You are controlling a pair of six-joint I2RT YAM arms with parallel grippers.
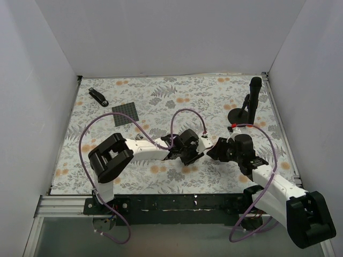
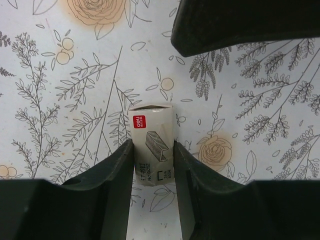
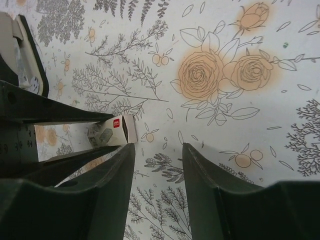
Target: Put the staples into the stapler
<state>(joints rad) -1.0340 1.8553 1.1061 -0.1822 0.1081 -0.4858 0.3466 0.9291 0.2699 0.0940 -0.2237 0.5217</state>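
Here, on the flowered cloth [image 1: 214, 91], the left gripper [image 2: 153, 165] pinches the staples box [image 2: 152, 130], and the right gripper [image 3: 159, 155] stands parted and empty just beside that box. The stapler [image 1: 98, 97] lies well apart from the box.

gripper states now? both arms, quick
Left gripper: closed on the staple box.
Right gripper: open, holding nothing.

Staples box [image 2: 152, 145] bears red "deli" label; "NO.0012" printed beside it.
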